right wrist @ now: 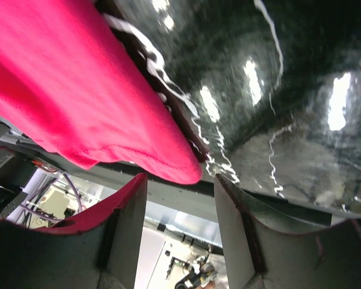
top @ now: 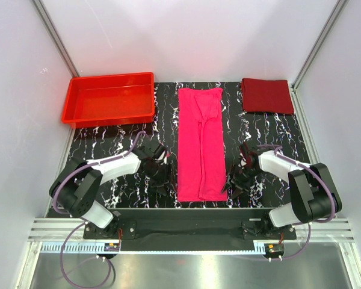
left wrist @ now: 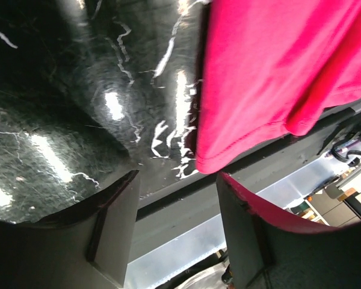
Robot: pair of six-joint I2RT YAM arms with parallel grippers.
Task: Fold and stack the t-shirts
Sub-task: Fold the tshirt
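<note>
Left hand and right hand both stood part-open and empty at the near hem corners of the bright magenta-pink cloth t-shirt lying on the black marbled bench, so each, I'd judge, needed one finger under its corner before pinching together.

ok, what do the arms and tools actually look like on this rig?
The left arm and right arm both have white links between bulky black joint housings, with greyish-purple cables looping alongside. The left tool and right tool are dark, each with two flat, blocky fingers. No markings are visible.
</note>
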